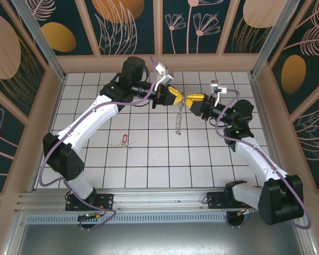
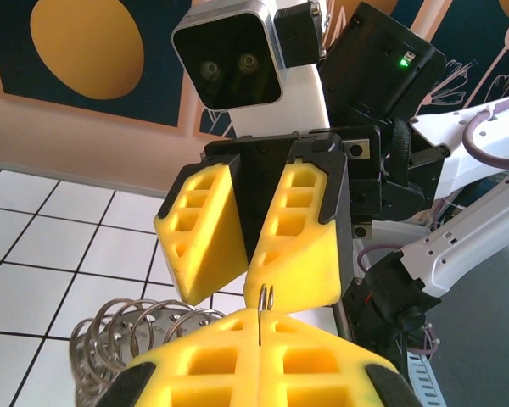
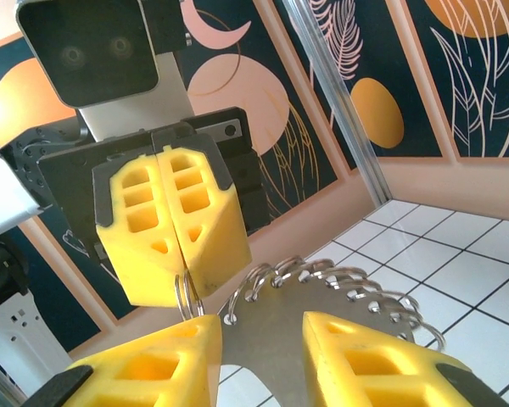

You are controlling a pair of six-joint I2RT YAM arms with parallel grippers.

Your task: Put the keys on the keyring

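Note:
The keyring (image 1: 178,121) hangs above the back of the tiled floor: a flat grey metal plate (image 3: 280,339) with several wire rings (image 3: 348,275) through holes along its edge. My left gripper (image 1: 175,95) is shut on one thin ring (image 2: 265,298) of it, pinched between the yellow fingertips (image 2: 260,320). My right gripper (image 1: 193,101) faces it tip to tip and is open, its fingers (image 3: 261,339) apart with nothing between them, the left one touching the pinched ring (image 3: 183,292). A key (image 1: 124,139) with a red oval head lies on the floor at centre left.
Both arms meet high over the back middle of the white tiled floor (image 1: 159,159). Patterned walls (image 1: 127,21) with a wooden frame close in the back and both sides. An aluminium rail (image 1: 149,199) runs along the near edge by the arm bases.

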